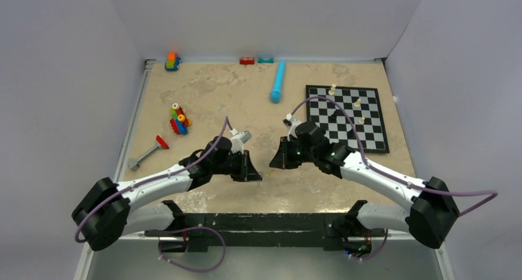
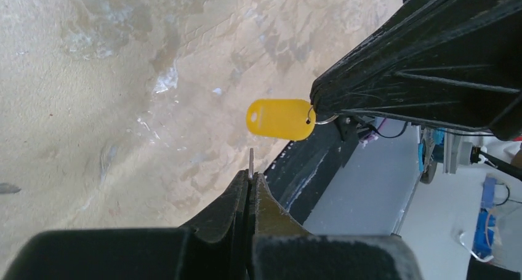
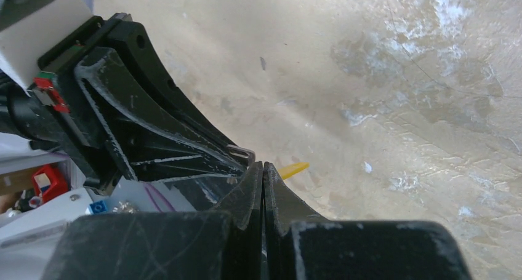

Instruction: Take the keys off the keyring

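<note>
My left gripper (image 2: 250, 174) is shut on a thin silvery-grey key (image 2: 250, 158), seen edge-on and sticking up from the fingertips. My right gripper (image 2: 315, 106) is shut on the wire keyring (image 2: 325, 119), from which a yellow oval tag (image 2: 280, 119) hangs free above the table. In the right wrist view my right gripper (image 3: 263, 167) is shut, the tag (image 3: 294, 168) pokes out beside it, and the key (image 3: 242, 149) shows at the left gripper's tip. In the top view both grippers (image 1: 255, 173) (image 1: 275, 163) nearly meet at the table's near middle. The brass-gold key is hidden.
A chessboard (image 1: 369, 123) with small white pieces lies at the right rear. A blue cylinder (image 1: 277, 82) lies at the back centre. A brick toy (image 1: 178, 119) and a red-headed tool (image 1: 149, 152) lie at the left. Small bricks (image 1: 172, 61) sit along the back wall.
</note>
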Robot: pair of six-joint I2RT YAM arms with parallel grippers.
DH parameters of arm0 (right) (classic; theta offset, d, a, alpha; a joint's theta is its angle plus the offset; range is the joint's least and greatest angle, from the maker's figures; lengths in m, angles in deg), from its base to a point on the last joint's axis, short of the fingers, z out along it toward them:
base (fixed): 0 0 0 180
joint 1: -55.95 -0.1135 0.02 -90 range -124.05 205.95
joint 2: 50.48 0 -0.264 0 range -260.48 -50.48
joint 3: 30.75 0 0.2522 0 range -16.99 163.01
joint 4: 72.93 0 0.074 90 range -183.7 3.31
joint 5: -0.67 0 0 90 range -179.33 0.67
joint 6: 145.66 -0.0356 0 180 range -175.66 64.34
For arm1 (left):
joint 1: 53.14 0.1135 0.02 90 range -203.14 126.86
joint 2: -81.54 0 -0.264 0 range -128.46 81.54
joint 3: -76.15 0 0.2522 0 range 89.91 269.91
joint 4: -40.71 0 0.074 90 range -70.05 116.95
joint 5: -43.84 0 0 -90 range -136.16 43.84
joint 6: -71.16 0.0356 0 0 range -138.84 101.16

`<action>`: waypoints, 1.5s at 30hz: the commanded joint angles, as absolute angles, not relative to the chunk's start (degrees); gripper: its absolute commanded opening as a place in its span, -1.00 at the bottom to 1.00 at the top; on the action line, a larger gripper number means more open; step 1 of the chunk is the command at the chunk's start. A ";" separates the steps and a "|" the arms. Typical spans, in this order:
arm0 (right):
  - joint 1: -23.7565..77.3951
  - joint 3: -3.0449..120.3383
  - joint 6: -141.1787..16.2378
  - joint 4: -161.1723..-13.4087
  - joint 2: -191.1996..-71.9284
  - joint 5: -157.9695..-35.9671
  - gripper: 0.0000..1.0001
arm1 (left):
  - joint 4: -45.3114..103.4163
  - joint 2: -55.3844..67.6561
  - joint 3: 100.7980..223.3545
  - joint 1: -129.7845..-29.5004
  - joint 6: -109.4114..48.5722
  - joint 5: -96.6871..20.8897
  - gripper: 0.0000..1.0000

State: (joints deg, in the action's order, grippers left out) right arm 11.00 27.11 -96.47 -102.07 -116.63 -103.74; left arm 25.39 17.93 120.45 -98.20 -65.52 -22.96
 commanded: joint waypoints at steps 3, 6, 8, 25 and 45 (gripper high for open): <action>11.16 24.34 -97.00 -92.80 -123.47 -103.04 -1.00 | 52.46 7.60 113.77 -97.36 -70.13 -17.43 -1.00; 11.14 24.39 -96.43 -92.01 -126.64 -102.68 -1.00 | 60.10 1.75 112.69 -97.19 -71.64 -15.17 -1.00; 11.13 24.80 -96.14 -92.01 -128.13 -101.95 -1.00 | 63.09 -0.97 112.19 -97.04 -72.51 -14.93 -1.00; 12.37 33.64 -92.59 -99.12 -139.34 -92.75 -1.00 | 53.25 -0.73 114.26 -95.08 -64.56 -19.36 -0.95; 12.55 40.02 -88.53 -112.89 -123.21 -84.26 -0.03 | 27.95 16.77 120.85 -92.11 -55.03 -27.12 0.65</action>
State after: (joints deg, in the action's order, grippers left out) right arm 12.46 38.85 -89.46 -110.57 -129.86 -86.65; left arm 33.95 13.38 117.13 -92.63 -58.37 -25.17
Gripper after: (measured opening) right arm 0.482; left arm 0.823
